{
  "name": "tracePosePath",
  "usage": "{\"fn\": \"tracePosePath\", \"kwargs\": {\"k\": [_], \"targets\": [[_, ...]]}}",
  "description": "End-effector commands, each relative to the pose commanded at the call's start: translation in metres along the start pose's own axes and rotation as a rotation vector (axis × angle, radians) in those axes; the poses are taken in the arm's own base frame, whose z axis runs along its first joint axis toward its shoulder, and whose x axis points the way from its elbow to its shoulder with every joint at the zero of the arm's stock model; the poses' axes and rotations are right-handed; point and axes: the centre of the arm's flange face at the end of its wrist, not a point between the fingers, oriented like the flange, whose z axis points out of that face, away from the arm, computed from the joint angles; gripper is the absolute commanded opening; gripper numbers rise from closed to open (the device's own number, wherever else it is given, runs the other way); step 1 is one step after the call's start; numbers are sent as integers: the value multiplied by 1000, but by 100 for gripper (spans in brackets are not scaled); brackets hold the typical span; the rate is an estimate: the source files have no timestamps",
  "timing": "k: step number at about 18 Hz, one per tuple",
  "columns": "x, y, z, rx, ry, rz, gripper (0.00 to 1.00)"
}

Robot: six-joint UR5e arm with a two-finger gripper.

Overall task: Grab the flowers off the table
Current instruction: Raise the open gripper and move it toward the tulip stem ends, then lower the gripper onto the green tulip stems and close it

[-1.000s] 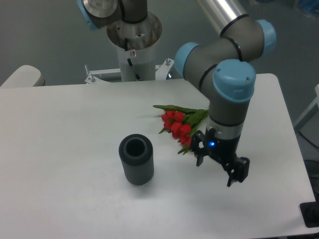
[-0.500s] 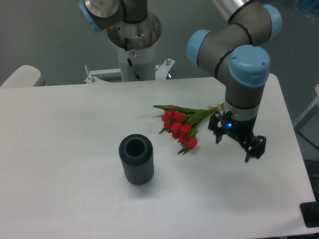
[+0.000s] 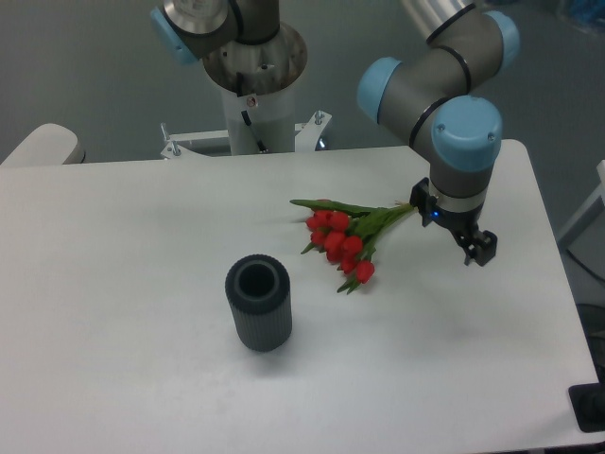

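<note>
The flowers (image 3: 348,234) lay flat on the white surface (image 3: 142,246), red heads toward the ribbed cylinder (image 3: 258,304) and stems reaching under the gripper (image 3: 454,236). The jaws stood apart, clamped on nothing. The bunch was judged light, soft and easily crushed (heads especially); the bundled stems offered the safest place to take hold.

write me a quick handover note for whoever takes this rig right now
Hand: empty, hanging over the stem end of the flowers; it is wide open.
Flowers: lying flat on the table, heads toward the grey cylinder, stems running right under the hand.
Done: arm positioned by the stems.
Left: lower, close on the stems, lift.
</note>
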Motion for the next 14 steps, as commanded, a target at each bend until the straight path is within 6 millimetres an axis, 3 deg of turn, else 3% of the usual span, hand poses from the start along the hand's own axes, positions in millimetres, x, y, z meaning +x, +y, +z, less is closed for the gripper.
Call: {"fn": "tracePosePath", "kwargs": {"k": [9,14], "targets": [[43,12,37,13,11,57,99],[64,1,51,23,29,49,99]]}}
